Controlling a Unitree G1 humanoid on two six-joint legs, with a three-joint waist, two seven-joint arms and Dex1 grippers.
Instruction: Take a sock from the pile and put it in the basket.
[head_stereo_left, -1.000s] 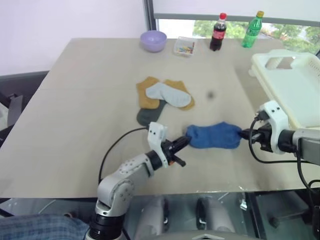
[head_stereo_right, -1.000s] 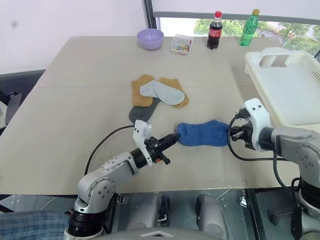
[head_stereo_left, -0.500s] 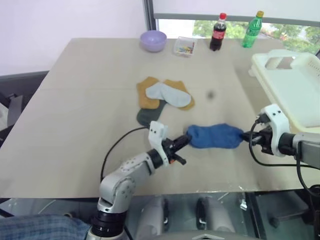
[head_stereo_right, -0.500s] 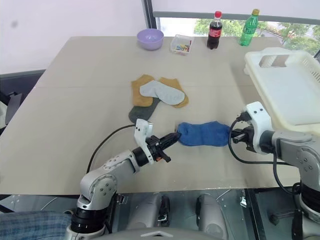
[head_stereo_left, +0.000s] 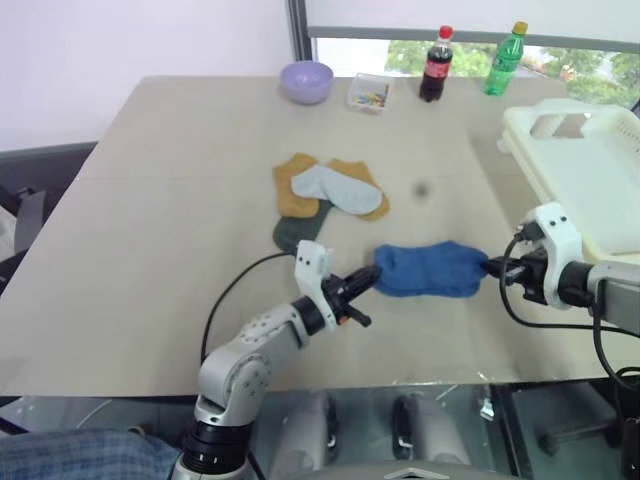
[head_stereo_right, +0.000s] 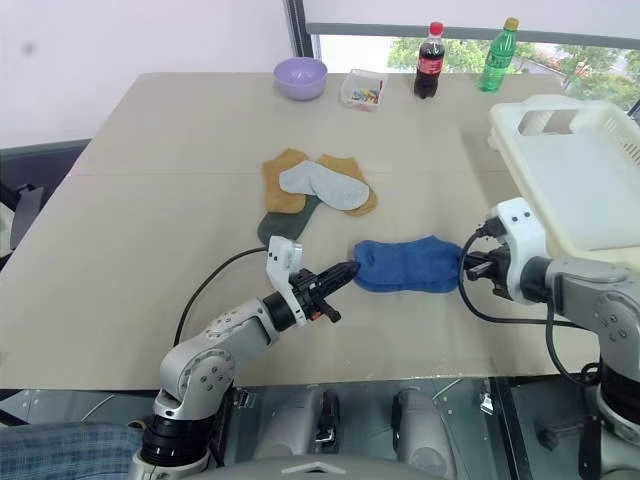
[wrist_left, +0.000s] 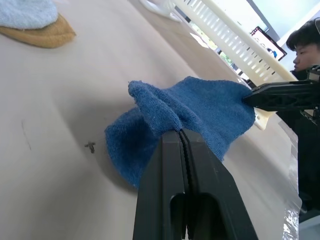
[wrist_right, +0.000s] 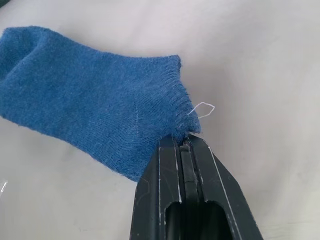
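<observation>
Left gripper (head_stereo_left: 372, 279): clamped on blue sock (head_stereo_left: 430, 270), toe end.
Right gripper (head_stereo_left: 492, 267): pinching cuff corner.
Basket (head_stereo_left: 590, 170): beyond right gripper.
Risk: thin cuff pinch may slip during lift.

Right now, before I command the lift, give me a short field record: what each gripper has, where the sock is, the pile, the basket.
left gripper: shut on the blue sock's near end
right gripper: shut on the blue sock's cuff corner
blue sock: stretched between both grippers, low over the table, apart from the pile
pile: mustard, light grey and dark socks overlapping, beyond the blue sock
basket: white, at the table's right edge, beyond the right gripper
far edge: lilac bowl, small clear box, two bottles
</observation>
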